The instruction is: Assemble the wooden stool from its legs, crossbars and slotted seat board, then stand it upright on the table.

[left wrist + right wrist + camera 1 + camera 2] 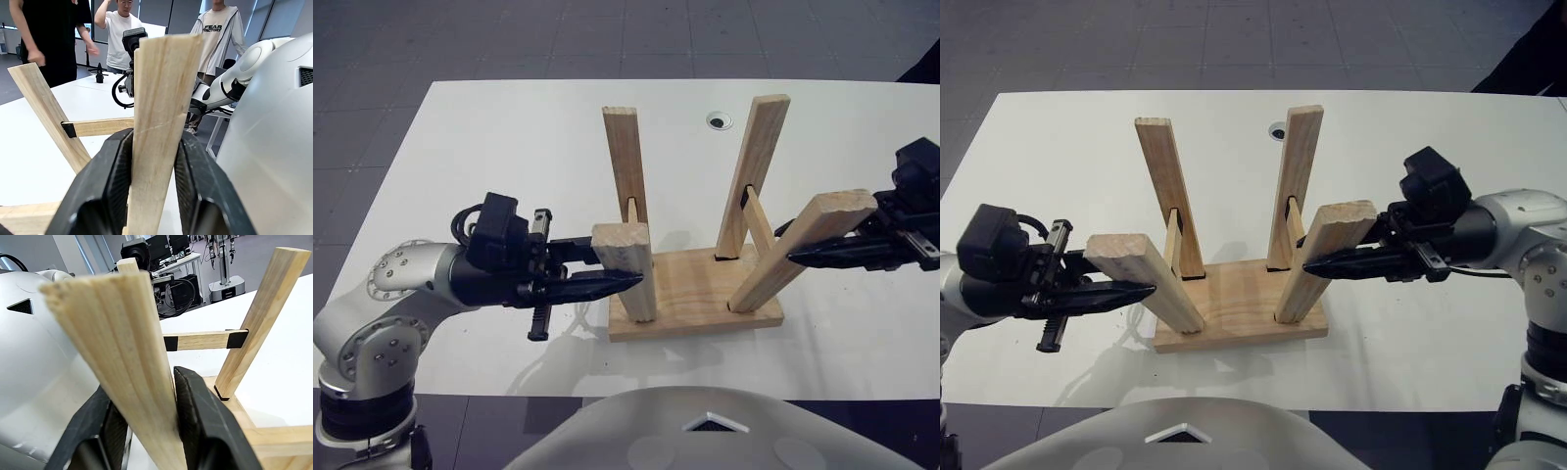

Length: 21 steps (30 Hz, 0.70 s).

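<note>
Stool inverted. Slotted seat board lies flat on the table, centred near its front edge. Four pale legs splay upward: far-left leg, far-right leg, near-left leg, near-right leg. Left crossbar and right crossbar each join one side pair.

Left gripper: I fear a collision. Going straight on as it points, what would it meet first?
Past the pale wooden leg it grips, probably the slanted wooden leg in the right gripper; depth unclear.

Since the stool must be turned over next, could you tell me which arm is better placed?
Neither clearly: the left gripper clamps the near left leg, the right gripper the near right leg, both mid-length; likely both together.
</note>
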Motion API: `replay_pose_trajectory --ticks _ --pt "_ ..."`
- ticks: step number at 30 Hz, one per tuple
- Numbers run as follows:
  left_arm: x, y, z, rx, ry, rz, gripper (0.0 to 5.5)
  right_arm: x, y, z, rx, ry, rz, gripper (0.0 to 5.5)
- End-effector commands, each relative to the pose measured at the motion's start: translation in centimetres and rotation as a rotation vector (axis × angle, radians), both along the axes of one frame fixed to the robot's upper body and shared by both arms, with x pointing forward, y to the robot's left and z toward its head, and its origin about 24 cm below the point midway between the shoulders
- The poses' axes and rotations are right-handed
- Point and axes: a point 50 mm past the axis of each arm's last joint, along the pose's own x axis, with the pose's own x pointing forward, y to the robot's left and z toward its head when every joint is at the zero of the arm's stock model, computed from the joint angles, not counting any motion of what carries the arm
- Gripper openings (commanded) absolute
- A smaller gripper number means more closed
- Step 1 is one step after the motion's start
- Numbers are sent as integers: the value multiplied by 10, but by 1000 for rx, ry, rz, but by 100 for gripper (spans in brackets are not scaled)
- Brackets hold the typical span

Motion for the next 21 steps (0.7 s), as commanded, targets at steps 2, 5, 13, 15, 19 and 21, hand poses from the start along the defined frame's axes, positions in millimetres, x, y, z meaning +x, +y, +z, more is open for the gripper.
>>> replay_pose_trajectory --ticks 2,5,13,15,19,21 --pt "-11 5 6 41 63 -39 112 -14 1 12 29 42 28 127" --pt "-11 7 13 31 57 -34 111 -18 1 14 24 53 31 124" --pt "7 16 8 60 66 -2 109 8 1 12 5 67 -50 115" --pt "19 17 4 65 78 4 109 20 4 9 -15 96 -58 113" --pt "35 19 -5 83 119 -13 109 38 9 -1 -71 161 -47 113" --pt "41 16 -14 90 155 -23 109 47 14 -7 -94 196 -48 113"
